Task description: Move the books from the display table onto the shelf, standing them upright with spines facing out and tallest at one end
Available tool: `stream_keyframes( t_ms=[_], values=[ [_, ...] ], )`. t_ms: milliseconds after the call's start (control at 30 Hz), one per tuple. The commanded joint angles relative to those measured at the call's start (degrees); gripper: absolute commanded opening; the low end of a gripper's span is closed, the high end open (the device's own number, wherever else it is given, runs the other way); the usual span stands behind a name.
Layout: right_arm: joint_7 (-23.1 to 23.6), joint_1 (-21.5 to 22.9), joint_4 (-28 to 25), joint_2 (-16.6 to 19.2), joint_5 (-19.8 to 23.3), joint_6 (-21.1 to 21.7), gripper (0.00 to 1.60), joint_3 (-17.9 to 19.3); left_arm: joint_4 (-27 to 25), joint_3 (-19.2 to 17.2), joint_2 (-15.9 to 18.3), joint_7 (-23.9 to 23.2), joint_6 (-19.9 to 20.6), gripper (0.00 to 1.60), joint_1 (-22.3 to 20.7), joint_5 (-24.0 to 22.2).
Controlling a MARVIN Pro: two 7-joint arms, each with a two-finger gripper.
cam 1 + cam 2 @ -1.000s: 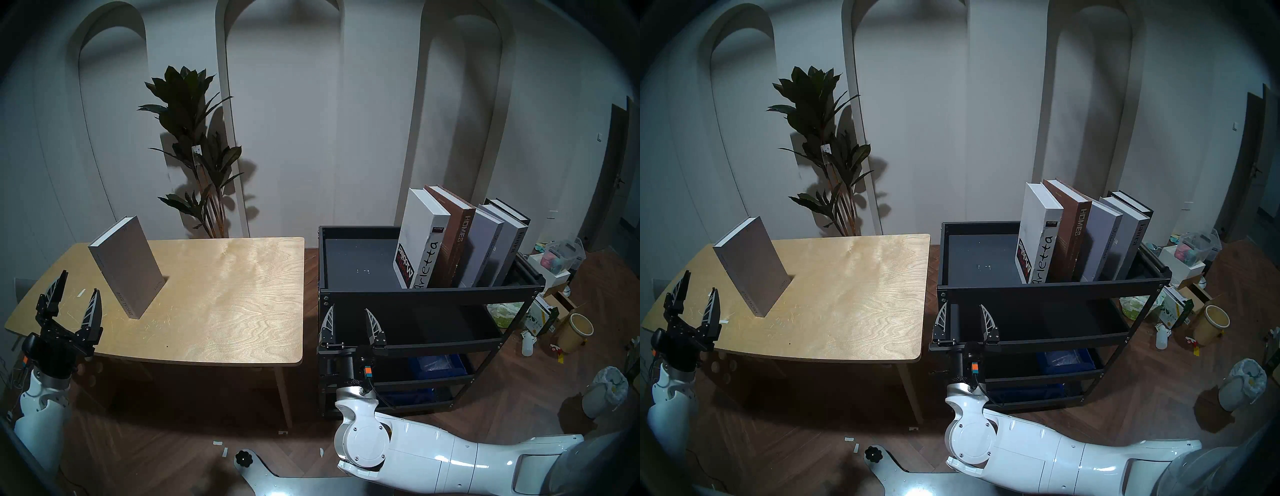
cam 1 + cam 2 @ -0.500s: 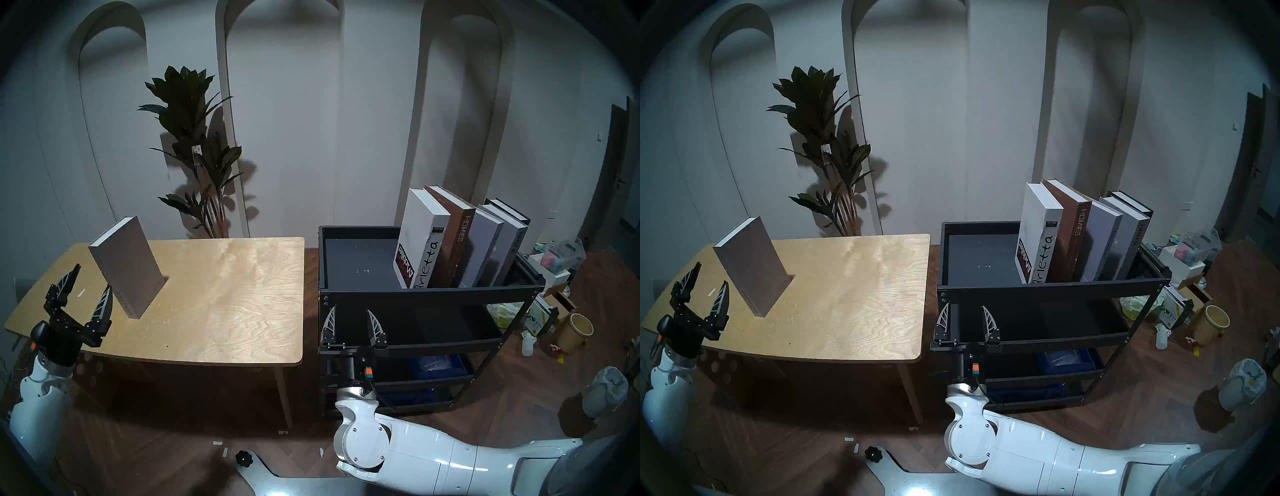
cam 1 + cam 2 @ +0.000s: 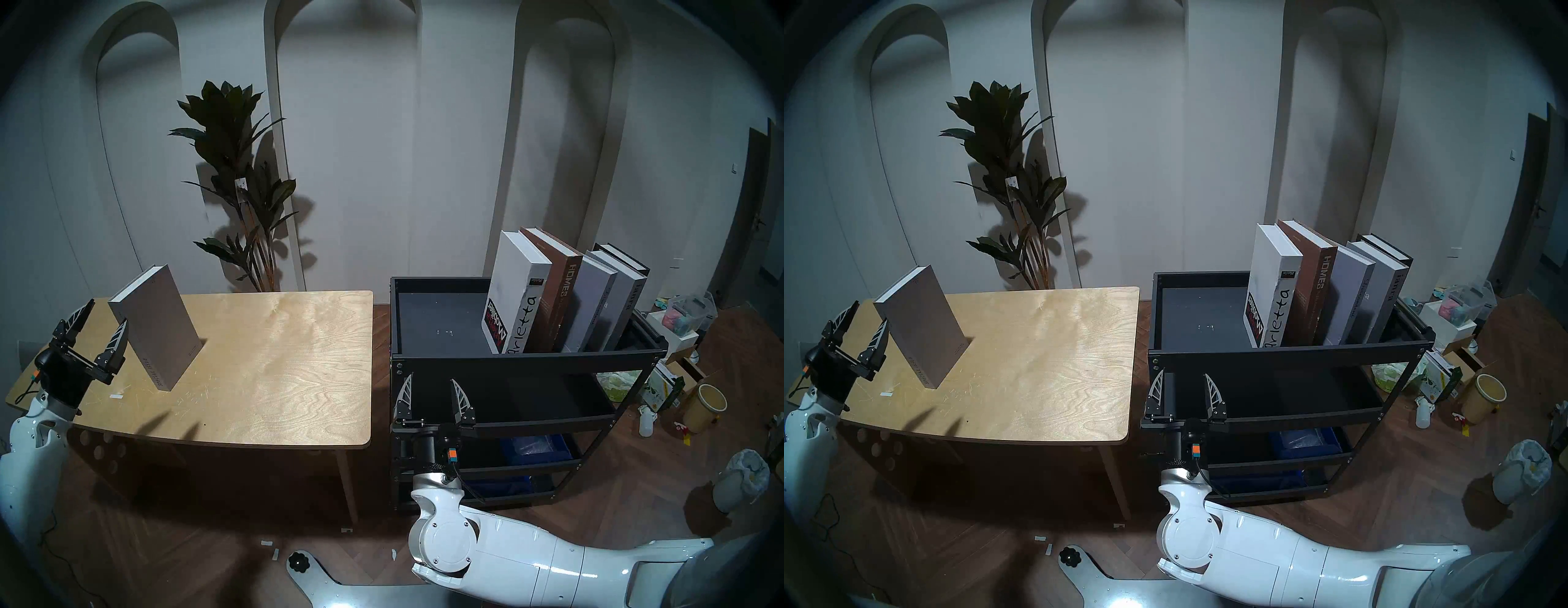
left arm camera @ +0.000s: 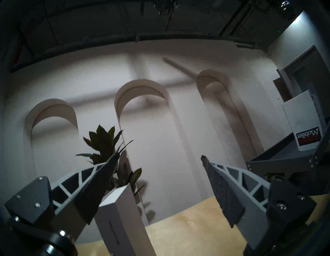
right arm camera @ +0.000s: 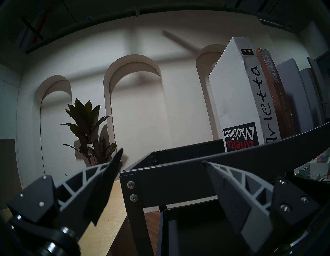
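From the head view, the grey book (image 3: 156, 327) stands upright at the bench's (image 3: 271, 373) left edge, the left hand (image 3: 102, 316) wide beside it. Lower centre, the right hand (image 3: 432, 387) gapes before the shelf (image 3: 526, 361). Left wrist view: bare bench stretches right of the book.

Both arms: glossy white moulded shells, rounded segments, small screws around a circular joint cover on the right arm (image 3: 509, 560). Left arm (image 3: 29, 441) has cut-outs in the white shell near the wrist. Each wrist ends in a silver collar, then a black cylindrical section bearing a small orange-and-teal tag, with a thin black cable beside it. Left gripper (image 3: 102, 316) and right gripper (image 3: 430, 388): black angular bases with silver screws; jaws are tapered, grey lattice-ribbed backs, dark textured inner pads. Grey metal base plate with a black knob (image 3: 298, 562) at near centre.
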Motion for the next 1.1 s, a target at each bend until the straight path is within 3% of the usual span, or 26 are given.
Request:
stream_keyframes(
  t_ms=[0,67,133,233,267,300,400,433,467,500,633,800,1067],
  values=[
    [-0.7,0.1,-0.6,-0.6,-0.4,-0.1,1.6,0.4,1.0,5.6,3.2,6.7,3.0,1.6,-8.2,3.0],
    [-0.7,0.1,-0.6,-0.6,-0.4,-0.1,1.6,0.4,0.6,6.6,3.7,8.9,3.7,1.6,-8.2,3.4],
    [-0.7,0.0,-0.6,-0.7,-0.4,-0.1,1.6,0.4,1.8,8.7,3.0,10.8,4.4,1.6,-11.5,4.9],
    [-0.7,0.0,-0.6,-0.7,-0.5,-0.1,1.6,0.5,0.6,8.5,3.9,12.3,4.8,1.6,-9.8,4.6],
    [-0.7,0.0,-0.6,-0.7,-0.5,-0.1,1.6,0.5,2.9,10.4,2.5,12.9,4.9,1.6,-14.4,6.2],
    [-0.7,0.0,-0.6,-0.7,-0.5,-0.1,1.6,0.5,1.4,10.0,3.6,14.4,4.9,1.6,-12.0,5.8],
    [-0.7,0.0,-0.6,-0.7,-0.5,-0.1,1.6,0.6,1.7,10.5,3.5,16.3,4.7,1.6,-12.9,6.4],
    [-0.7,-0.1,-0.6,-0.7,-0.6,-0.1,1.6,0.6,2.2,10.9,3.1,16.6,4.5,1.6,-13.9,6.8],
    [-0.7,-0.1,-0.6,-0.8,-0.6,-0.1,1.6,0.6,4.2,12.2,1.6,16.2,3.8,1.6,-17.6,7.6],
    [-0.8,-0.1,-0.6,-0.8,-0.7,-0.1,1.6,0.6,1.8,10.9,2.7,17.2,3.4,1.6,-14.0,6.5],
    [-0.9,-0.2,-0.5,-0.8,-0.9,-0.1,1.6,0.7,3.8,11.7,0.8,16.2,1.2,1.6,-17.4,6.6],
    [-1.0,-0.3,-0.5,-0.9,-1.1,-0.1,1.6,0.9,5.8,11.3,-0.2,13.3,-0.4,1.6,-18.5,3.8],
    [-0.8,-0.4,-0.5,-1.0,-1.2,-0.1,1.6,1.0,8.5,10.5,0.7,9.3,1.4,1.6,-20.5,-0.3]
  ],
)
